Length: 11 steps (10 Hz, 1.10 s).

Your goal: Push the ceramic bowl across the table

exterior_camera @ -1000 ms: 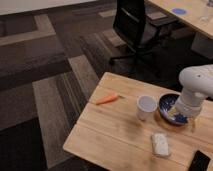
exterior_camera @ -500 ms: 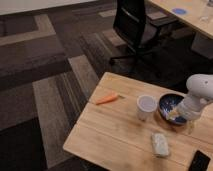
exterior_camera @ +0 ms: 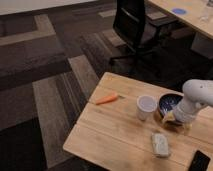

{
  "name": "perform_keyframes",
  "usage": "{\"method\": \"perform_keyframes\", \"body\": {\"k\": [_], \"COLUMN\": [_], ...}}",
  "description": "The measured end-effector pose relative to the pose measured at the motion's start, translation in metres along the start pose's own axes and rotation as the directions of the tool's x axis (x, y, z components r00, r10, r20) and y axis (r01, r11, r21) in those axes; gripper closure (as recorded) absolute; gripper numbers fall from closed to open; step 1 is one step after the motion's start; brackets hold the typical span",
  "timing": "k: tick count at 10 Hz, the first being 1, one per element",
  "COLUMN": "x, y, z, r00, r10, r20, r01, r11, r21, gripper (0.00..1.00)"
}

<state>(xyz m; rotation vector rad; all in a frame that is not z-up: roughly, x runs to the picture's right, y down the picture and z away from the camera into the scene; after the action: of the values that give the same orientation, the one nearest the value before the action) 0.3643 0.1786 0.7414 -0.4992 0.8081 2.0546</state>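
The round dark blue glossy ceramic bowl (exterior_camera: 170, 104) sits near the right side of the light tan wooden bench (exterior_camera: 115, 135), its contents hidden. The white arm's tool (exterior_camera: 176, 119) covers its near rim. One white paper cup (exterior_camera: 146, 106) stands just left; one orange carrot (exterior_camera: 107, 99) lies farther left

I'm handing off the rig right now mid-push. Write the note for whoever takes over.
Gripper: coming down above the near rim of the ceramic bowl, arm covering the bowl's right side.
Ceramic bowl: right part of the table, just right of the white cup.
Also on the table: carrot, pale packet, phone.
Done: gripper above the bowl.
Left: push the bowl across.
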Motion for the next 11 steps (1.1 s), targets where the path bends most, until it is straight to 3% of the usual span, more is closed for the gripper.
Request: {"method": "perform_keyframes", "body": {"k": [2, 4, 5, 6, 7, 9, 11], "x": [-0.021, -0.065, -0.112, -0.133, -0.164, -0.195, -0.198], "y": [-0.001, -0.01, -0.012, -0.012, -0.012, -0.008, -0.01], "z": [0.002, 0.007, -0.015, -0.035, -0.077, -0.147, -0.169], "r00": [0.999, 0.997, 0.987, 0.978, 0.955, 0.911, 0.897], "r10": [-0.022, -0.025, -0.003, 0.007, 0.021, 0.033, 0.033], "r20": [0.024, 0.075, 0.162, 0.211, 0.297, 0.412, 0.44], "r01": [0.021, 0.018, -0.016, -0.032, -0.062, -0.103, -0.118], "r11": [0.999, 0.995, 0.993, 0.992, 0.99, 0.983, 0.979], "r21": [0.027, 0.095, 0.116, 0.119, 0.129, 0.149, 0.167], "gripper": [0.35, 0.35, 0.35, 0.35, 0.35, 0.35, 0.35]}}
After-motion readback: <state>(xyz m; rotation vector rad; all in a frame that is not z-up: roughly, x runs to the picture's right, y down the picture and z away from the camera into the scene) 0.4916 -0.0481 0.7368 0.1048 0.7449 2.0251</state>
